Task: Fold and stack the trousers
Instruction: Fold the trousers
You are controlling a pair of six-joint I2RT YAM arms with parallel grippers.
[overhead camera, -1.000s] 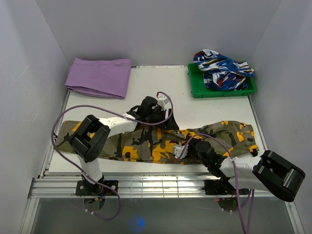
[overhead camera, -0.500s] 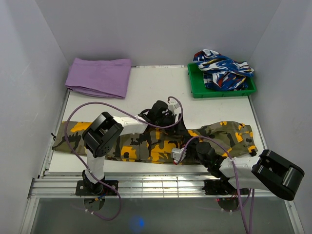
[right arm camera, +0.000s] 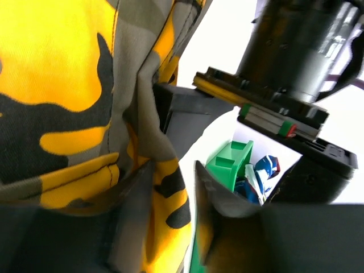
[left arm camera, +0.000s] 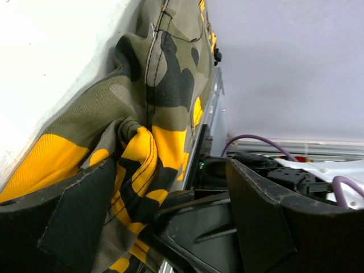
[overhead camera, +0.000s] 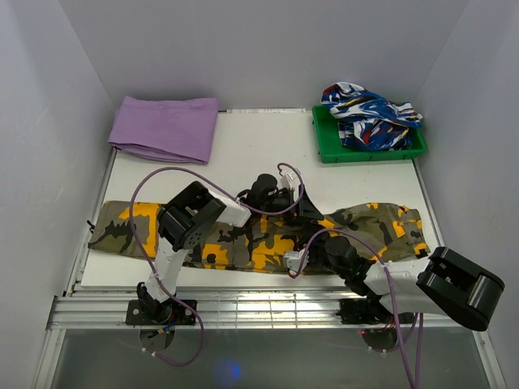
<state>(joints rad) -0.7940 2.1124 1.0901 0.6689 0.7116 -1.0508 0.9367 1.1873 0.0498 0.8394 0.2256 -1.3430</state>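
1. The trousers (overhead camera: 381, 227) lie stretched out lengthwise along the near part of the white surface (overhead camera: 268, 146), reaching from its left edge almost to its right edge.
2. Their middle is bunched into folds, and both arms meet there.
3. The left gripper (left arm camera: 170, 165) has its fingers spread wide. A wad of orange and olive cloth sits between them, resting against one finger.
4. The right gripper (right arm camera: 173, 168) has its fingers a little apart. A fold of the trousers hangs in the gap, loose as far as the close, shadowed view lets one judge.
5. The two grippers are just beside each other over the bunched cloth, each showing in the other's wrist view.
6. At the far right corner stands a green tray (overhead camera: 324, 150) holding a crumpled blue, white and red garment (overhead camera: 369, 113).
7. At the far left corner lies a folded purple cloth (overhead camera: 166, 128), well apart from the trousers.
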